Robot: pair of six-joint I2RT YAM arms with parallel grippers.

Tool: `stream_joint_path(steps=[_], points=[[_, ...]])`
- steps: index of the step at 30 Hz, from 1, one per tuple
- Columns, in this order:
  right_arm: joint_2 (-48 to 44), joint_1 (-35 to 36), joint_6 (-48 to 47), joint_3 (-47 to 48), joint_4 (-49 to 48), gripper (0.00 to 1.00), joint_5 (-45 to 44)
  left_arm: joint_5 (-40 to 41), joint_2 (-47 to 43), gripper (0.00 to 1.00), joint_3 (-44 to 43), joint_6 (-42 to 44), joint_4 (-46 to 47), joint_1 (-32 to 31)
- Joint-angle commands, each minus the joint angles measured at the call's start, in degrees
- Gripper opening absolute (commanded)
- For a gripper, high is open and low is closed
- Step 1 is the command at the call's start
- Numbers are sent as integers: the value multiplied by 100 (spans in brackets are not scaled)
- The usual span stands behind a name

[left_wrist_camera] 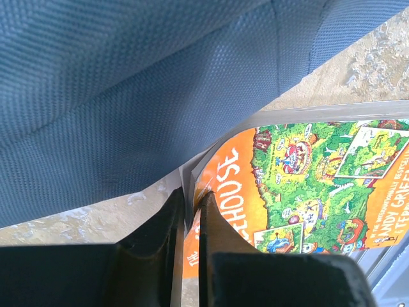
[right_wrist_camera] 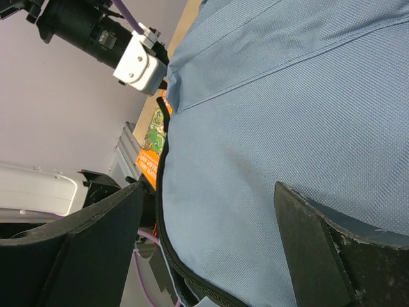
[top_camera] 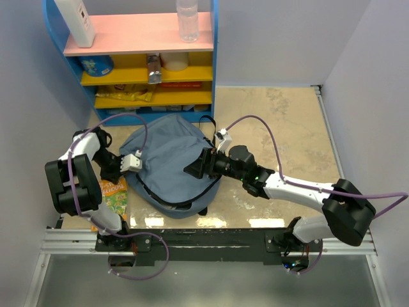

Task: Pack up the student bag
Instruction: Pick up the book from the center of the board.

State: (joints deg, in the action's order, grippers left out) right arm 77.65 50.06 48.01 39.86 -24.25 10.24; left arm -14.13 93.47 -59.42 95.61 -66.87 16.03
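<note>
- At the middle of the table (top_camera: 287, 128), the student bag (top_camera: 167, 160) lies flat between the two arms, in front of the shelf unit (top_camera: 137, 41). Its slate-blue fabric is slack and its black zipper runs along the near-left edge.
- The left gripper (left_wrist_camera: 190, 208) is at the bag's left edge. Its jaws are narrowed to a thin slot, and the edge of a book (left_wrist_camera: 307, 173) with an orange and green cover sits in that slot, pinched between the fingers (left_wrist_camera: 167, 220).
- The book lies just left of the bag, and bag fabric overhangs its right edge.
- The right gripper (top_camera: 195, 168) is over the bag's right half. Its jaws are spread wide with only bag fabric between them, and it grips nothing.
</note>
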Motion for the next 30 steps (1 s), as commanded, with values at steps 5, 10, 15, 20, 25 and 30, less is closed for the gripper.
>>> stream_joint_path(steps=[5,10,15,20,25,30], points=[[49,-23,68,-4,-220,86,83,86,-284,0,-193,27,-880,84],[-4,-32,103,-118,-264,86,40,-186,-610,0,-649,-103,-880,146],[-30,-23,112,-197,-335,86,66,-696,-1085,0,-1325,-140,-872,207],[-39,-23,95,-206,-344,86,136,-846,-1594,0,-2090,-113,-871,242],[57,-23,103,-180,-413,86,241,-679,-1911,0,-3136,63,-871,251],[145,-32,51,-197,-633,86,400,-1397,-2201,0,-4251,61,-871,242]])
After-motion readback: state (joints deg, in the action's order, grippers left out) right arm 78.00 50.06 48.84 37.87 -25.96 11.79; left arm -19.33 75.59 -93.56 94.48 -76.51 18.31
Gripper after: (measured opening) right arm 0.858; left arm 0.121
